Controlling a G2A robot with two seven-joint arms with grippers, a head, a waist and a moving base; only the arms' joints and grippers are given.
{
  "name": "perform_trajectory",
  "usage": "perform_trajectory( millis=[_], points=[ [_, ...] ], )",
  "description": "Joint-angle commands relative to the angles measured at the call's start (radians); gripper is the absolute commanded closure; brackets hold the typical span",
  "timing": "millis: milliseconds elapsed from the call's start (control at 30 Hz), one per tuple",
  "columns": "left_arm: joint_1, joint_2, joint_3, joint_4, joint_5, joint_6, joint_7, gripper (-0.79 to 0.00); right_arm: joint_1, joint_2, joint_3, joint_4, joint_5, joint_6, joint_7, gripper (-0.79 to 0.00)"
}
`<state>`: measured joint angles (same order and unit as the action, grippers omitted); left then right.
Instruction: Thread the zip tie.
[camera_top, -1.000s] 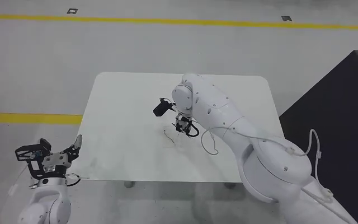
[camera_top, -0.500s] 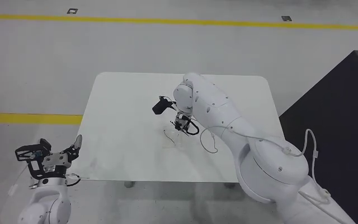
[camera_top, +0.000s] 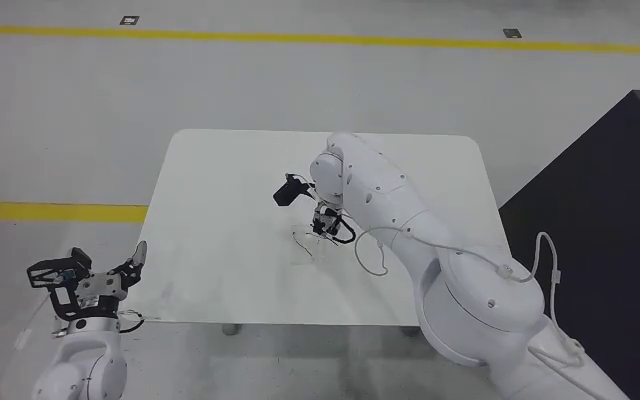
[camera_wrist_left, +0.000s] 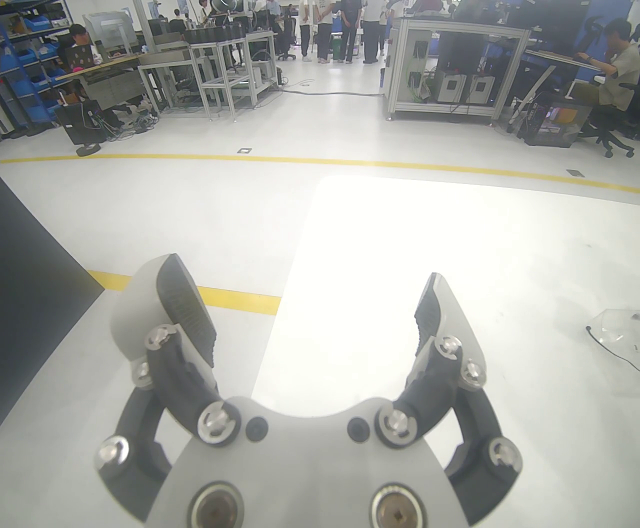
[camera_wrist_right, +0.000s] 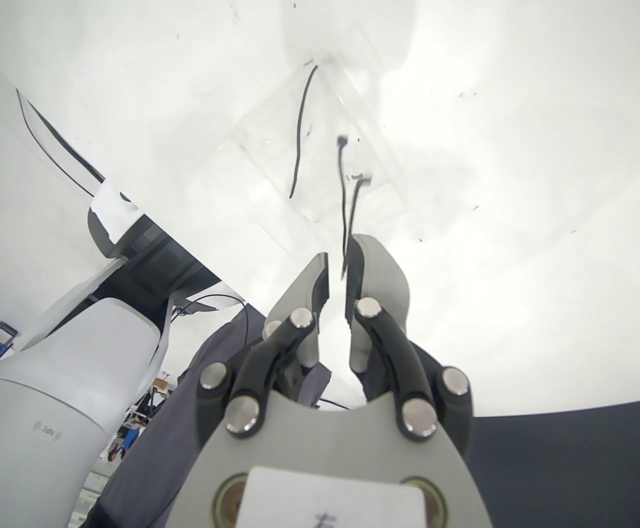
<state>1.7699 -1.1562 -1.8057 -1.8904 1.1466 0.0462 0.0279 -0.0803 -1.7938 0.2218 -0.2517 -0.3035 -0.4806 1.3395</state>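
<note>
My right gripper (camera_wrist_right: 337, 252) hangs over the middle of the white table (camera_top: 220, 200), just starting to open around the tail of a thin black zip tie (camera_wrist_right: 343, 200). The tie's square head (camera_wrist_right: 341, 140) points away from the fingers, just above the surface. A second black zip tie (camera_wrist_right: 299, 135) lies flat in a clear shallow tray (camera_wrist_right: 260, 145) beside it. In the top view the right gripper (camera_top: 322, 225) stands next to a thin black strand (camera_top: 303, 243). My left gripper (camera_wrist_left: 300, 290) is open with nothing between its fingers, off the table's front left corner (camera_top: 137, 253).
The right arm's white links (camera_top: 400, 215) reach across the table's right half. A loose white cable (camera_top: 375, 262) hangs from that arm over the table. Yellow floor lines (camera_top: 70, 212) run past the table's left side and behind it.
The right arm's elbow has shifted slightly, while its gripper stays over the same spot. The left arm has not moved.
</note>
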Motion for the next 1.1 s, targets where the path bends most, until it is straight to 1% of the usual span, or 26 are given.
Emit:
perform_trajectory(
  millis=[0,67,167,233,267,300,333,633,667,800,900,967,1000,1067],
  points=[
    [0.000,0.000,0.000,0.000,0.000,0.000,0.000,-0.785,0.005,-0.001,0.000,0.008,-0.004,-0.007,-0.007,-0.099],
    [0.000,0.000,0.000,0.000,0.000,0.000,0.000,-0.785,0.007,-0.001,0.001,0.016,-0.010,-0.023,-0.023,-0.092],
    [0.000,0.000,0.000,0.000,0.000,0.000,0.000,-0.785,0.013,-0.001,0.008,0.017,-0.010,-0.049,-0.049,-0.052],
    [0.000,0.000,0.000,0.000,0.000,0.000,0.000,-0.785,0.015,0.000,0.011,0.017,-0.011,-0.059,-0.059,-0.043],
    [0.000,0.000,0.000,0.000,0.000,0.000,0.000,-0.785,0.017,0.000,0.007,0.011,-0.021,-0.058,-0.058,-0.071],
    [0.000,0.000,0.000,0.000,0.000,0.000,0.000,-0.785,0.019,0.000,0.006,0.012,-0.026,-0.053,-0.054,-0.166],
    [0.000,0.000,0.000,0.000,0.000,0.000,0.000,-0.785,0.020,0.000,0.007,0.013,-0.026,-0.050,-0.050,-0.237],
    [0.000,0.000,0.000,0.000,0.000,0.000,0.000,-0.785,0.020,0.000,0.007,0.013,-0.026,-0.050,-0.050,-0.237],
    [0.000,0.000,0.000,0.000,0.000,0.000,0.000,-0.785,0.016,0.000,0.010,0.008,-0.020,-0.052,-0.059,-0.785],
    [0.000,0.000,0.000,0.000,0.000,0.000,0.000,-0.785,-0.005,0.011,0.039,-0.026,0.049,-0.108,-0.108,-0.785],
    [0.000,0.000,0.000,0.000,0.000,0.000,0.000,-0.785,-0.015,0.022,0.049,-0.046,0.098,-0.123,-0.122,-0.677],
    [0.000,0.000,0.000,0.000,0.000,0.000,0.000,-0.785,-0.025,0.033,0.049,-0.049,0.134,-0.121,-0.121,-0.582],
    [0.000,0.000,0.000,0.000,0.000,0.000,0.000,-0.785,-0.027,0.036,0.047,-0.047,0.148,-0.105,-0.105,-0.560],
    [0.000,0.000,0.000,0.000,0.000,0.000,0.000,-0.785,-0.032,0.041,0.039,-0.051,0.165,-0.082,-0.081,-0.545]
  ],
)
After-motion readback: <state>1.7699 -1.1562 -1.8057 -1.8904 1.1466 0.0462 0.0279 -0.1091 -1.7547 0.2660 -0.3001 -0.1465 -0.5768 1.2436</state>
